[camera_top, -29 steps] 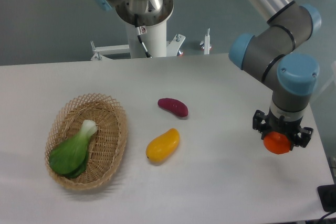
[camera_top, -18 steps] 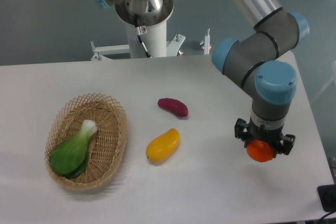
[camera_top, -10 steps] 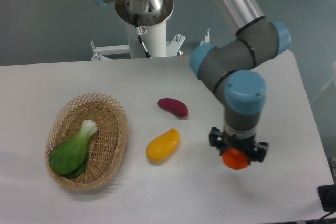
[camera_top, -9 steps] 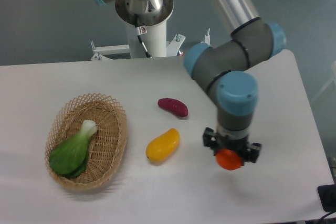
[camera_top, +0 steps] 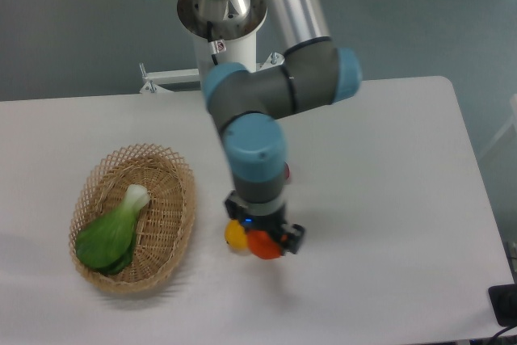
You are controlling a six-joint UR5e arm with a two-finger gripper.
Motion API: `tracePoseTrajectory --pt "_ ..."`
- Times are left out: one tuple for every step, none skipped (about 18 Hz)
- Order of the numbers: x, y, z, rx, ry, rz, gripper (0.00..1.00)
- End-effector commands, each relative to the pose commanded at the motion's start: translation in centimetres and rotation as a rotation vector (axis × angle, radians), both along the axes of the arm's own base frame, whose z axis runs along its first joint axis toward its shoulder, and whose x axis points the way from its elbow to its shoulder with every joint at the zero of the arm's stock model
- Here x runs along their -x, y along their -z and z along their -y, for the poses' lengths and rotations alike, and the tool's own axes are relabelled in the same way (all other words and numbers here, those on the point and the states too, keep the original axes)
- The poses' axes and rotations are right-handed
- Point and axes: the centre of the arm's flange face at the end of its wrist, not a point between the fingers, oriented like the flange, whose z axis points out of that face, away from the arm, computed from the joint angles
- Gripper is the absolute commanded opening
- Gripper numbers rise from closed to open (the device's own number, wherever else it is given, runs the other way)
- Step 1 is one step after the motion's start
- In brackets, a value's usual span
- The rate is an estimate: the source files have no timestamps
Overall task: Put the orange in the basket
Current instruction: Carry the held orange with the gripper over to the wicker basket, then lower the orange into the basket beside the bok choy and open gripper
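The end effector [camera_top: 264,239] grips the orange [camera_top: 264,245] at lower centre of the frame, above the table [camera_top: 388,199]; the basket [camera_top: 171,216] sits lower left, holding a green vegetable [camera_top: 109,236].

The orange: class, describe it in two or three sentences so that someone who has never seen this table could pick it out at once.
Start at the white table and follow the robot arm down to its gripper, right of the wicker basket. The orange is the small round ball held in that gripper. It is reddish orange, unlike the yellow fruit peeking out just to its left.
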Motion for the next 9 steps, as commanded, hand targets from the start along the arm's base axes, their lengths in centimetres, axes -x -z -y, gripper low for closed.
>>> tracePoseTrajectory --pt "-1.6 0.0 -0.7 -0.002 0.011 0.002 0.77" --pt "-3.2 0.0 -1.3 -0.003 0.026 0.003 0.77" --pt "-4.3 0.0 -1.7 -0.006 0.041 0.005 0.77" --pt "-5.4 0.1 -2.1 -0.005 0.056 0.006 0.77" --pt "-6.5 0.4 -2.6 -0.004 0.067 0.006 0.77" --pt "-7.2 0.6 -2.9 -0.003 0.076 0.007 0.77" --pt "-8.1 0.6 -3.2 -0.003 0.088 0.009 0.77" --pt "-8.6 0.5 -3.3 -0.005 0.096 0.010 0.77" --pt "-9.4 0.5 -3.4 -0.004 0.107 0.010 0.77"
